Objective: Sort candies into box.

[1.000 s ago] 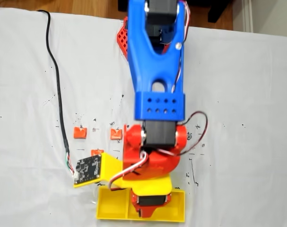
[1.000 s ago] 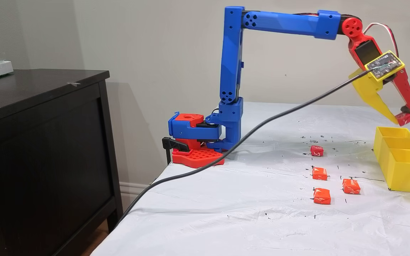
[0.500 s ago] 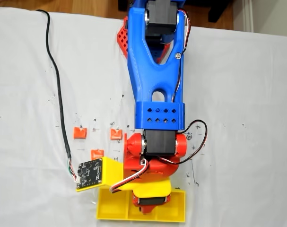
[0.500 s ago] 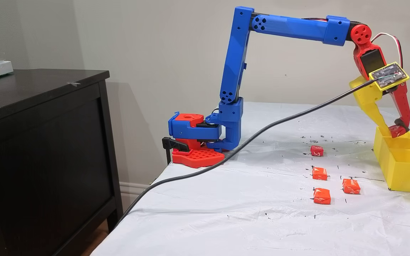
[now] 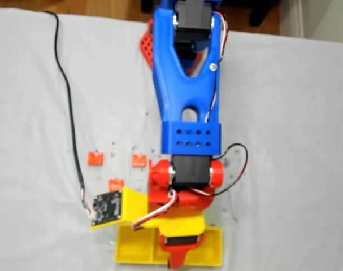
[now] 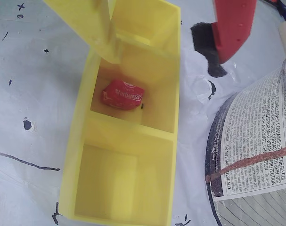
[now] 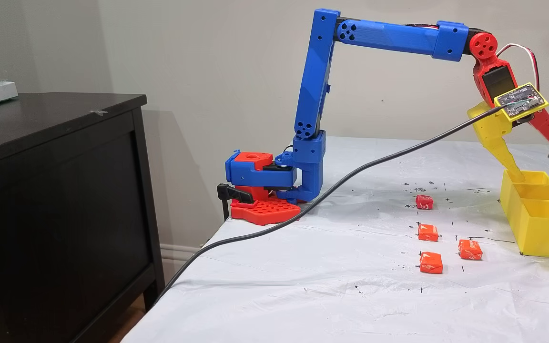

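The tool (image 7: 541,169) hangs spread wide and empty over the yellow tray (image 7: 541,228), its yellow finger (image 7: 503,147) dipping at the far compartment. In the wrist view a red candy (image 6: 122,94) lies in the middle compartment. Three orange candies (image 7: 431,262) and another red one (image 7: 424,202) sit on the white worktop (image 7: 327,286).

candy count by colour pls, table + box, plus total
Orange-red candies: 3, loose on the table
Red candies with white marks: 2, one on the table, one lying in the middle compartment of the yellow box
Total visible: 5
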### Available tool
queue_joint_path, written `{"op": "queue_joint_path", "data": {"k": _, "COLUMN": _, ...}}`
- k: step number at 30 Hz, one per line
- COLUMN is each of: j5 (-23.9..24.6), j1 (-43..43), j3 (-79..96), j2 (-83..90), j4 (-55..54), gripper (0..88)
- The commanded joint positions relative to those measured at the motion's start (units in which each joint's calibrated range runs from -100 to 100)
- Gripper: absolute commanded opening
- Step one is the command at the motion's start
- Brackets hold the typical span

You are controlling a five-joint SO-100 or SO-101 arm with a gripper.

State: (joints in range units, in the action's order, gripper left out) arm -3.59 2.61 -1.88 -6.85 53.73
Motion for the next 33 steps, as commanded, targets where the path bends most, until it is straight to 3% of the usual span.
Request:
{"op": "queue_joint_path", "data": {"k": 1, "j5": -0.5, "j1": 0.6, "j3": -0.4, "j2": 7.3, "j4": -0.1, "gripper": 5.6}}
{"op": "queue_joint_path", "data": {"k": 3, "j5": -0.5, "j1": 0.6, "j3": 0.9, "j2": 9.4, "j4": 0.3, "gripper": 0.2}}
{"op": "queue_joint_path", "data": {"k": 16, "j5": -1.9, "j1": 3.6, "j3": 16.9, "j2": 22.9, "j4": 8.6, "gripper": 0.2}}
{"op": "queue_joint_path", "data": {"k": 24, "j5": -5.3, "j1": 5.5, "j3": 28.0, "j2": 29.0, "j4": 12.3, "gripper": 0.2}}
{"op": "queue_joint_path", "data": {"k": 27, "j5": -5.3, "j1": 5.5, "j3": 32.2, "j2": 32.0, "j4": 11.4, "gripper": 11.3}}
{"op": "queue_joint_path", "data": {"k": 33, "j5": -4.3, "j1": 5.7, "j3": 36.1, "j2": 31.6, "j4": 10.1, "gripper": 20.3}}
